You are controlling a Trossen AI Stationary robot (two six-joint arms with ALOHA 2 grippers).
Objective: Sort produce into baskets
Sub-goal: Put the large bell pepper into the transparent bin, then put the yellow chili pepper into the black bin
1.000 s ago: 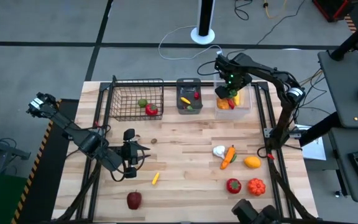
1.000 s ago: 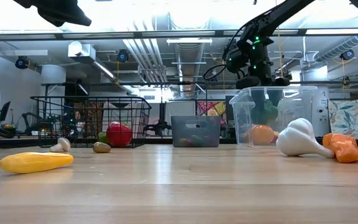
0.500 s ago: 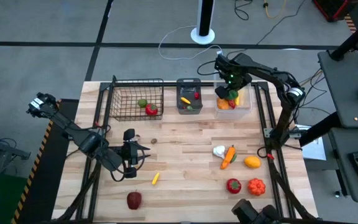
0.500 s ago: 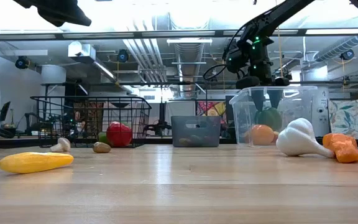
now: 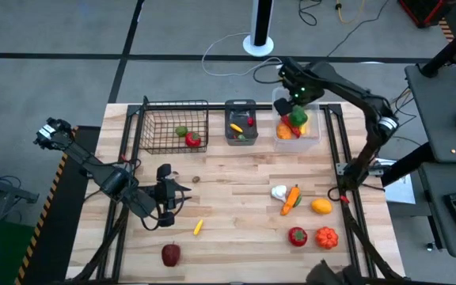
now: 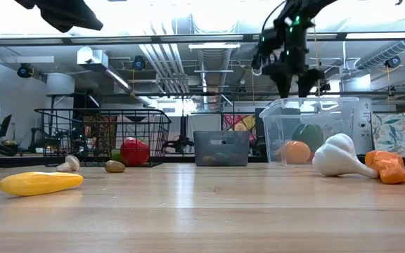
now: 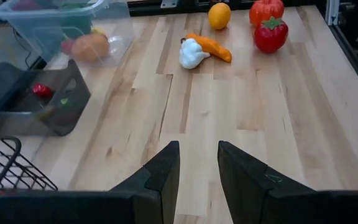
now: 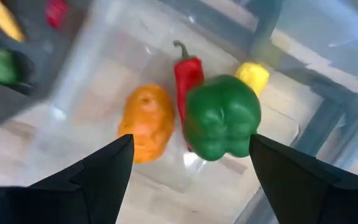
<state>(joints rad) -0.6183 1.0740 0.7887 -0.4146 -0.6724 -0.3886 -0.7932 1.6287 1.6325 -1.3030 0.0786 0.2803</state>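
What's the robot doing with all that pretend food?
It's sorting toy food into baskets. The right gripper hangs open above the clear tub, where a green pepper lies with a red chili and an orange piece. The left gripper waits over the table. More food, like the garlic, isn't sorted yet.

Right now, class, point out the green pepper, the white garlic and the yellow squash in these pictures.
green pepper [image 8: 221, 116], right wrist view, centre of its body.
white garlic [image 6: 337, 156], low view, its rounded bulb.
yellow squash [image 6: 39, 183], low view, middle of its length.
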